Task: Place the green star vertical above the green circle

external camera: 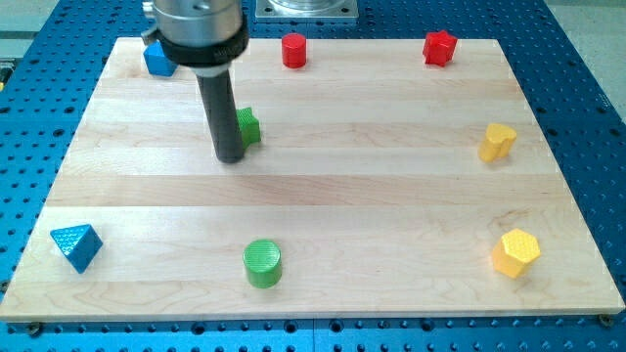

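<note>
The green star [249,126] lies in the upper left part of the wooden board [372,196], partly hidden behind my rod. My tip [230,157] rests on the board just left of and slightly below the star, touching or almost touching it. The green circle [262,263], a short cylinder, stands near the view's bottom edge, almost straight below the star and well apart from it.
A blue block [157,59] sits at the top left, partly hidden by the arm. A red cylinder [294,50] and a red star [440,47] are along the top. Two yellow blocks [497,142] [515,253] are at the right. A blue triangle [76,245] is at the bottom left.
</note>
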Robot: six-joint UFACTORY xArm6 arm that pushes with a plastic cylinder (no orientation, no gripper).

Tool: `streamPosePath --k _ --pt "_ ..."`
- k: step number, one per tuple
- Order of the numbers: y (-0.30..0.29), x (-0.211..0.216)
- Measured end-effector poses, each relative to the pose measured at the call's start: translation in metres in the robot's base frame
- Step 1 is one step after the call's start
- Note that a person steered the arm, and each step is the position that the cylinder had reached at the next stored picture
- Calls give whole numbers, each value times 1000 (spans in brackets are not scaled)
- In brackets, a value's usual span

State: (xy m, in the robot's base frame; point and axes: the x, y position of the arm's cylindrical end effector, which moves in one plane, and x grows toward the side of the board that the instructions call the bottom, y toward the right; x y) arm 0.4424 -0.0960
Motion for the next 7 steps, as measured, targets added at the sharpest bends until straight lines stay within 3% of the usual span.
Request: streamPosePath --k 1,2,3,4,5,6,7 --pt "81 -12" --pt "102 -88" --pt "42 -93" --pt "37 -42" --pt "82 -8" --pt "66 -58" --pt "1 -78"
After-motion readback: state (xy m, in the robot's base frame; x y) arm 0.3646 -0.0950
